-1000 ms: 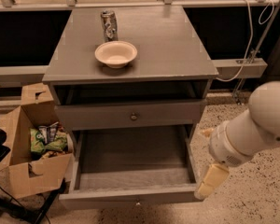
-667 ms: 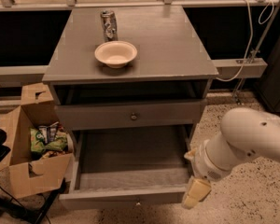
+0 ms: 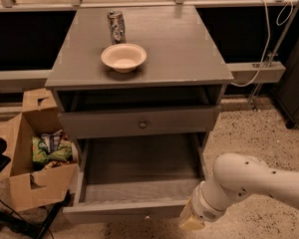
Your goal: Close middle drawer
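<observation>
the middle drawer (image 3: 139, 176) is pulled far out, its front toward the camera, below the top drawer (image 3: 104, 124). the gripper (image 3: 191, 223) sits low at the right end of that front, touching or just beside it, likely placed there to push it in. whether it is open or closed i cannot tell.

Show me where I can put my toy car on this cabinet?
The cabinet top is bare right of the bowl and can, and along its left edge. The open middle drawer holds nothing. It's crowded at that drawer's front right corner, where the gripper is, and in the cardboard box.
</observation>
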